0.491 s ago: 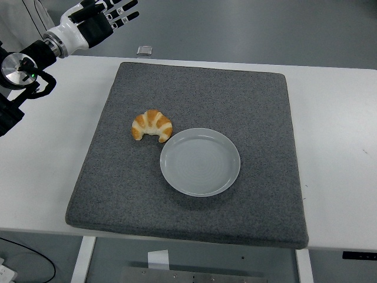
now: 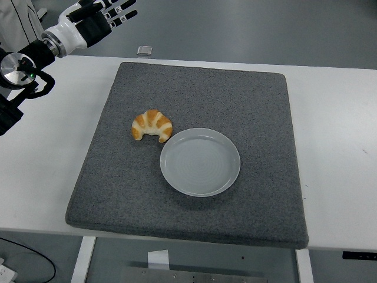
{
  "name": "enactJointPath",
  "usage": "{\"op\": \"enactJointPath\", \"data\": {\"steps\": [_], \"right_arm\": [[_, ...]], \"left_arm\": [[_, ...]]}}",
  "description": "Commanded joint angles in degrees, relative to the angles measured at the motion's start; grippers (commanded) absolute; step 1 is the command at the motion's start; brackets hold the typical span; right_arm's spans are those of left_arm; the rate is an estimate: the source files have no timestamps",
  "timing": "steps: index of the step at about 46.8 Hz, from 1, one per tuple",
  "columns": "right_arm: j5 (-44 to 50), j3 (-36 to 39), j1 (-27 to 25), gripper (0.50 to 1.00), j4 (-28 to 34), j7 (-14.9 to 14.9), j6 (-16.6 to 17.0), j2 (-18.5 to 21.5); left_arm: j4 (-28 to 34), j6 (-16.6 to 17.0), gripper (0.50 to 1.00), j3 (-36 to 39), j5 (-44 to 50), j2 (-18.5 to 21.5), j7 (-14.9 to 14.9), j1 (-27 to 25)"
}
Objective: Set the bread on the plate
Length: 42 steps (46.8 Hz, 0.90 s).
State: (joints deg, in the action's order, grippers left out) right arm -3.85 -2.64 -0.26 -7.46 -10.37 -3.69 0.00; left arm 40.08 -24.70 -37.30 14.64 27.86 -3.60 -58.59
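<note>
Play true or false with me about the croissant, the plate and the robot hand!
1. The croissant is lying on the plate. False: it lies on the grey mat, just beside the plate's upper left rim.
2. The plate has nothing on it. True.
3. The left hand is holding the croissant. False: it is up at the far left corner, well away from the croissant, with fingers spread and nothing in them.
4. The plate sits on the grey mat. True.
5. The right hand is reaching over the plate. False: no right hand shows in the picture.
</note>
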Motion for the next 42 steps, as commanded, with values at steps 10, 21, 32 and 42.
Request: {"op": "enactJointPath", "data": {"steps": [10,21,32,42], "right_arm": [[0.1,0.0,0.0,0.932,0.0,0.0,0.0,0.0],[0.0,0.0,0.0,0.932,0.0,0.0,0.0,0.0],[0.0,0.0,0.0,0.932,0.0,0.0,0.0,0.0],[0.0,0.0,0.0,0.932,0.0,0.1,0.0,0.0]], "left_arm": [[0.7,0.3,1.0,0.6,-0.1,0.9,0.4,-0.9],[1.1,-4.9,0.999,1.0,-1.4,2.7,0.7,-1.6],[1.3,-9.0,0.996,2.5,-14.2,3.4,0.6,-3.5],[5.8,-8.6,0.999,6.2,-21.8,7.7,0.6,-6.7]]}}
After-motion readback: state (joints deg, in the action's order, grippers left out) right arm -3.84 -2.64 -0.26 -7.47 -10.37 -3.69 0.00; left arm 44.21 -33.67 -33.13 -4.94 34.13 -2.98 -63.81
